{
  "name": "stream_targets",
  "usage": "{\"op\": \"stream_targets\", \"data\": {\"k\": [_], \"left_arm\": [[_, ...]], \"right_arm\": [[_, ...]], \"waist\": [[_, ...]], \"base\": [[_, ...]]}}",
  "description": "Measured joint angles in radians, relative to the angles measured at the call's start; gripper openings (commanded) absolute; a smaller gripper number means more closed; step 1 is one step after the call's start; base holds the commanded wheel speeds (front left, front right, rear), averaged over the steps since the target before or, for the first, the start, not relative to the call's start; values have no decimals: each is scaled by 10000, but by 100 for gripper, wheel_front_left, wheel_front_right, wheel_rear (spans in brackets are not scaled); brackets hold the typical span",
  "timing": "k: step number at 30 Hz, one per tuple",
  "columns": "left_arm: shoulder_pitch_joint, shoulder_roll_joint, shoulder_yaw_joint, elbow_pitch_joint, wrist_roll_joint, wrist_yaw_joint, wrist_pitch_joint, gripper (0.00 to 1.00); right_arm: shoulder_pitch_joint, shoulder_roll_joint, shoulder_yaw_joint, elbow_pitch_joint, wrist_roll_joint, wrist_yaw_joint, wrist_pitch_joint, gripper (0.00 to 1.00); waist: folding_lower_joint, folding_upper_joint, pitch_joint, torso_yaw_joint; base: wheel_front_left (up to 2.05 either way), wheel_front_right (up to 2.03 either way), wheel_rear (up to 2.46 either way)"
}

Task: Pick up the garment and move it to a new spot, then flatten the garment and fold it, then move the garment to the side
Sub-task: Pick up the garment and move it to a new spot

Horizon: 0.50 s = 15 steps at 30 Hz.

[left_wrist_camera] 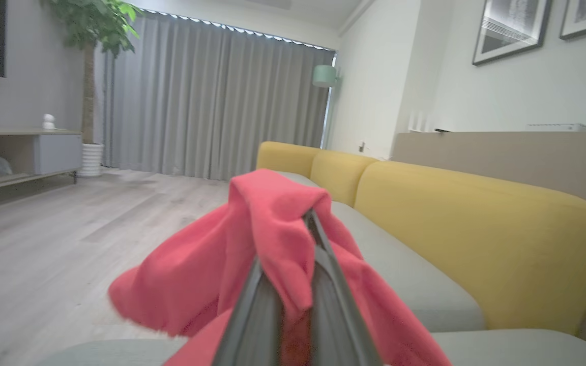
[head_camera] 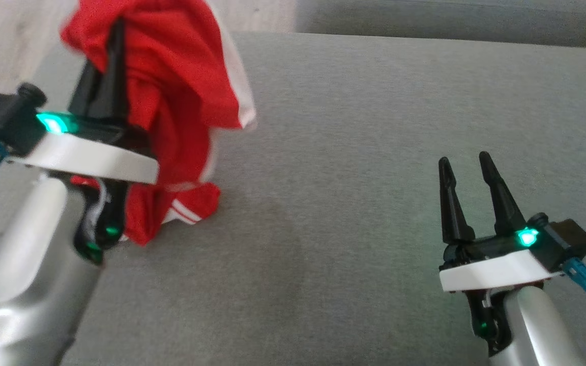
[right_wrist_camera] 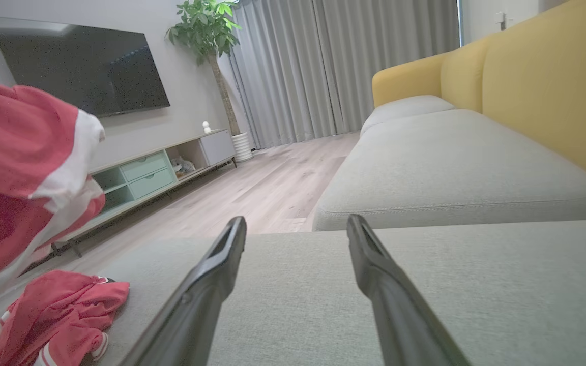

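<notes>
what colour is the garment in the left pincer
The garment is red with white trim and stripes; head view shows it best.

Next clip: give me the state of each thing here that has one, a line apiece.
red garment: crumpled, upper part lifted, lower part lying on the seat cushion.
left end effector: shut on the red garment.
right end effector: open, holding nothing.
curtains: drawn shut.
television: screen dark.
</notes>
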Motion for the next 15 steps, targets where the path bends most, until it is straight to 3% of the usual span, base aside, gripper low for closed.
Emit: {"op": "stream_targets", "data": {"k": [7, 10, 15], "left_arm": [[180, -510, -836, -1091, 98, 470, 631, 0], [220, -876, -1250, -1108, 274, 683, 717, 0], [88, -1365, -1854, -594, 587, 683, 821, 0]], "right_arm": [[-13, 0, -8, -199, 255, 0, 0, 100], [-46, -2, 56, -320, 466, 0, 0, 100], [-184, 2, 226, -662, 834, 0, 0, 100]], "waist": [[1, 0, 119, -1099], [2, 0, 237, -1729], [2, 0, 473, -2954]], "base": [[0, 0, 0], [0, 0, 0], [0, 0, 0]]}}
